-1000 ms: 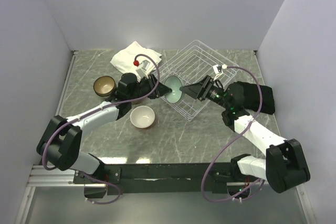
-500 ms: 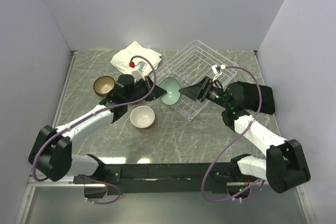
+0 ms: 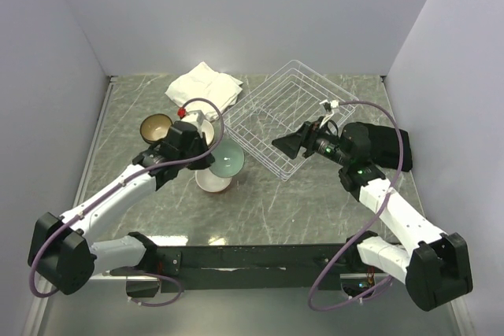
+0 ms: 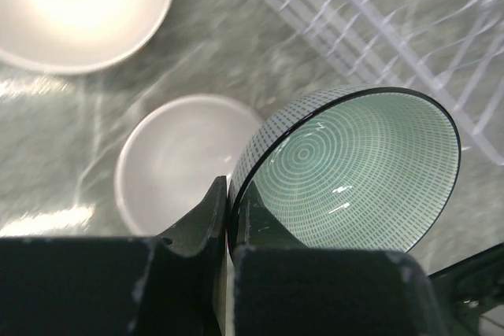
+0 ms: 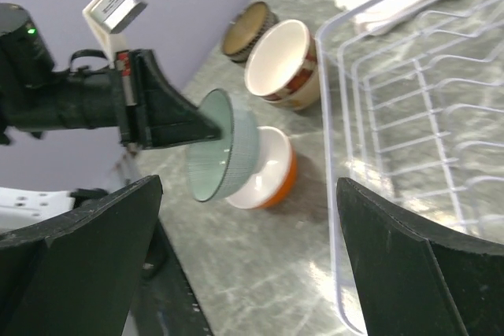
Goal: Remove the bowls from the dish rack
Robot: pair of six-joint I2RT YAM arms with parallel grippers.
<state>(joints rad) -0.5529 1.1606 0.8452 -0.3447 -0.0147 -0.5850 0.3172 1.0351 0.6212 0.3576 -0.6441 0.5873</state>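
My left gripper [image 3: 211, 161] is shut on the rim of a green patterned bowl [image 3: 227, 160] and holds it tilted just above a white bowl with an orange outside [image 3: 211, 182]. In the left wrist view my left gripper [image 4: 230, 202] pinches the green bowl's [image 4: 354, 171] rim, with the white bowl [image 4: 177, 163] below. The white wire dish rack [image 3: 303, 92] holds no bowl that I can see. My right gripper [image 3: 285, 144] is open and empty over the rack's near left edge. In the right wrist view my right gripper [image 5: 252, 273] faces the green bowl [image 5: 224, 155] and the rack [image 5: 409, 116].
A brown bowl [image 3: 156, 127] and a cream bowl with a red-brown pattern [image 5: 283, 60] stand left of the rack. A folded white cloth [image 3: 205, 84] lies at the back. A black cloth [image 3: 394, 147] lies right of the rack under my right arm.
My left gripper carried the green bowl out of the rack, left and toward me, to above the white-orange bowl. My right gripper drew back a little and stays open.
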